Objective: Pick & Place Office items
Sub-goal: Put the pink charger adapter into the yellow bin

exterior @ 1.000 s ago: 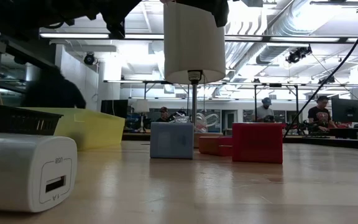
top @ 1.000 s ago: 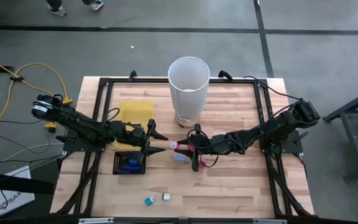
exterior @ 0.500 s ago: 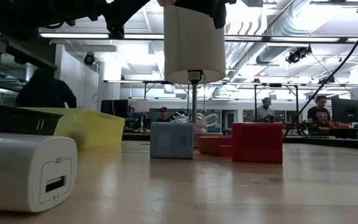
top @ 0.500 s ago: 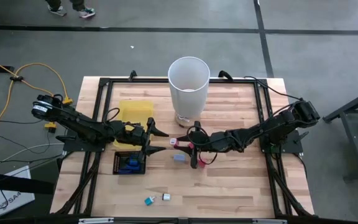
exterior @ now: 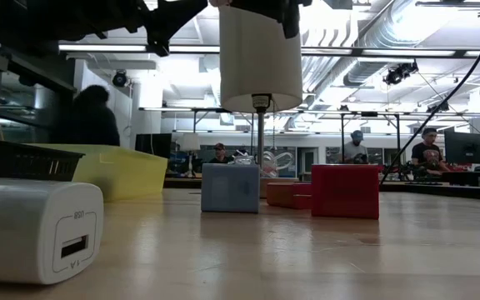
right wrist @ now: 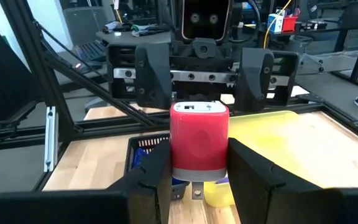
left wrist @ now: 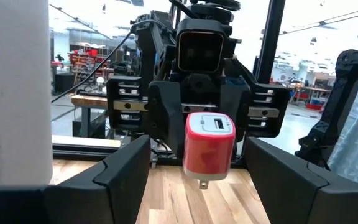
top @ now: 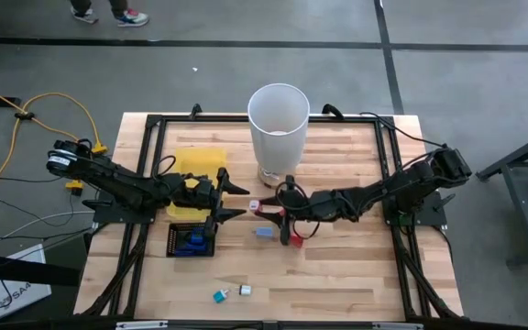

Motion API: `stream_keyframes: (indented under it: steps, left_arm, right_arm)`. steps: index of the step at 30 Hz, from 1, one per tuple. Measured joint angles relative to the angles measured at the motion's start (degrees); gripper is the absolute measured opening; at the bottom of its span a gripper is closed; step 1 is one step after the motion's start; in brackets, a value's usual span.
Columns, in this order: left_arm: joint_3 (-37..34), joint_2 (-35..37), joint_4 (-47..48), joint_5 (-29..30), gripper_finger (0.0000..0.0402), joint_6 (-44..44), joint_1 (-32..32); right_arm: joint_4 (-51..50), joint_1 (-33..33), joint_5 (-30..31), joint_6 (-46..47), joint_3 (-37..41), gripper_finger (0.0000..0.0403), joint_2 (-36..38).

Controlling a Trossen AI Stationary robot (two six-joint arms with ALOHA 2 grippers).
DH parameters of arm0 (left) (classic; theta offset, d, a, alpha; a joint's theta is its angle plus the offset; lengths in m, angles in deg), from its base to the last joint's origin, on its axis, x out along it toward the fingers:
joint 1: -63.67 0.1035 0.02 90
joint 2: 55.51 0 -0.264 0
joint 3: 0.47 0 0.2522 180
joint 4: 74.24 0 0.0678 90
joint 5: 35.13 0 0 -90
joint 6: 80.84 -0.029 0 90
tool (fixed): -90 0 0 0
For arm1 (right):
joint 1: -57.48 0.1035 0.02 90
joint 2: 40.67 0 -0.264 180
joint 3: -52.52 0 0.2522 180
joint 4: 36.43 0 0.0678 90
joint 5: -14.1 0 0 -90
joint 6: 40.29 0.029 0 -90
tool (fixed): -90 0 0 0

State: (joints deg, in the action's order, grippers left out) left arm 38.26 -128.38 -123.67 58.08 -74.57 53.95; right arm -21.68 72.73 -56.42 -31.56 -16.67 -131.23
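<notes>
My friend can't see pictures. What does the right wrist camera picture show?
The right gripper is shut on a red and white charger, its prongs pointing down. Facing it, the left gripper is open. Below are the wooden table, a black mesh tray and a yellow tray.

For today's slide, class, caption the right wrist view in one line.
Right end effector grips a red charger, facing the open left end effector.

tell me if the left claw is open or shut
Open. The left claw has its fingers spread wide, facing the red charger held in the right claw.
</notes>
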Motion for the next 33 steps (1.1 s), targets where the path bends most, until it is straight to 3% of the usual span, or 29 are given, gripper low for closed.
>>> stream_keyframes:
  steps: [13,26,33]
  left_arm:
    - [0.2,-0.1,-0.1,-1.2,0.0254,1.1,0.9]
    - [4.2,-7.3,-1.0,-3.4,0.0255,1.0,1.4]
    - [4.2,-7.4,-2.8,-3.6,0.0255,1.0,1.4]
  right_arm:
    - [3.9,-1.3,-2.1,-0.7,0.0,0.0114,-1.9]
    - [7.5,-1.7,-1.7,-1.4,-0.1,0.0114,-4.3]
    - [6.8,-1.6,-1.5,-1.4,-0.1,0.0114,-4.3]
